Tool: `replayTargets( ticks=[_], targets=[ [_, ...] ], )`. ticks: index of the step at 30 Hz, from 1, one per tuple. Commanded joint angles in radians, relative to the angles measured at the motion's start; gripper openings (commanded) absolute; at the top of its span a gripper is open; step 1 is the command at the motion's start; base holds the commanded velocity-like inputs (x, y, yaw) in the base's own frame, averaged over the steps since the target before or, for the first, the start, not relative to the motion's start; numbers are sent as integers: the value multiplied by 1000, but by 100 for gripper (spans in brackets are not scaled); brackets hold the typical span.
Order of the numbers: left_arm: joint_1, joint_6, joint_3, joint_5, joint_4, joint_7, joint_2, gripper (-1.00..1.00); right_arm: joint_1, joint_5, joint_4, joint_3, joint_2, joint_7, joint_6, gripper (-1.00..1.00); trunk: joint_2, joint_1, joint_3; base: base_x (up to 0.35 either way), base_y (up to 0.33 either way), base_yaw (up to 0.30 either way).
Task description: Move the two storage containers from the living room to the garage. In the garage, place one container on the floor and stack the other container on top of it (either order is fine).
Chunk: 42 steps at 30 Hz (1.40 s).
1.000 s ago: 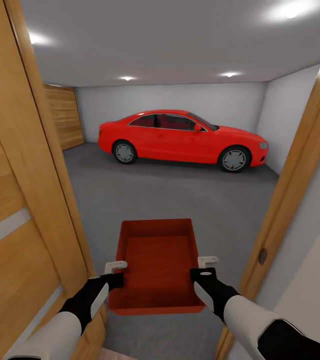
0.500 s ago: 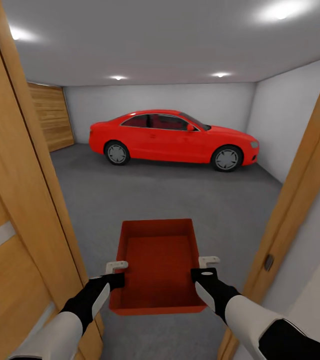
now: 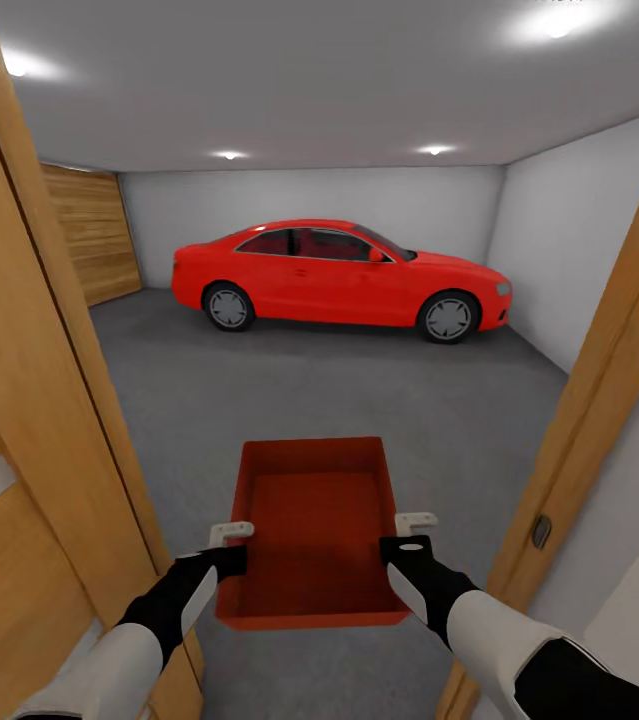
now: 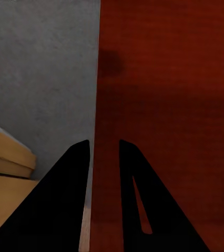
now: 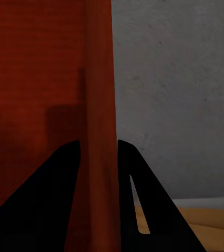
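Orange-red and rectangular, the storage container (image 3: 314, 530) hangs between the two arms in the head view, at 6 o'clock in the picture, its long axis running straight ahead from the robot toward the red car (image 3: 337, 275) at 12 o'clock. It sits level with its open top facing up, thin plain walls rising from a flat bottom, and nothing lies inside it. The left gripper (image 3: 231, 531) grips the left long wall near the robot's end, and the right gripper (image 3: 415, 523) grips the right long wall opposite it. In the left wrist view the two dark fingers (image 4: 64, 205) straddle the wall edge, one outside over the grey floor (image 4: 38, 79) and one over the red inner surface, so the jaws pinch the wall; the right wrist view shows the same, with the wall (image 5: 99, 105) clamped between its fingers (image 5: 43, 199). The container is carried above the dark grey concrete floor (image 3: 359, 390) just inside a wooden door frame (image 3: 599, 380), with a wooden door (image 3: 19, 420) at 9 o'clock. Beyond lies the garage, white-grey walls (image 3: 549, 230) at 2 o'clock and a plank door (image 3: 89, 235) at 10 o'clock.
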Motion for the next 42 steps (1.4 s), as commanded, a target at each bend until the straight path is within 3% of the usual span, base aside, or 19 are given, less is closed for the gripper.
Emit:
replayTargets(
  ticks=[1,24,42],
  targets=[
    [-1,7,15,-16,-65,37,-11,-100,0,-10,2,5,1,-43,9,-100,-2,1,-2,1,0,-204],
    [-1,5,15,-17,-65,37,-11,-100,0,-9,2,5,1,-43,8,-100,-2,1,-2,178,149,-38],
    [-1,5,15,-18,-66,37,-11,-100,0,-10,1,5,1,-43,8,-100,-2,1,-2,26,10,-202]
  ],
)
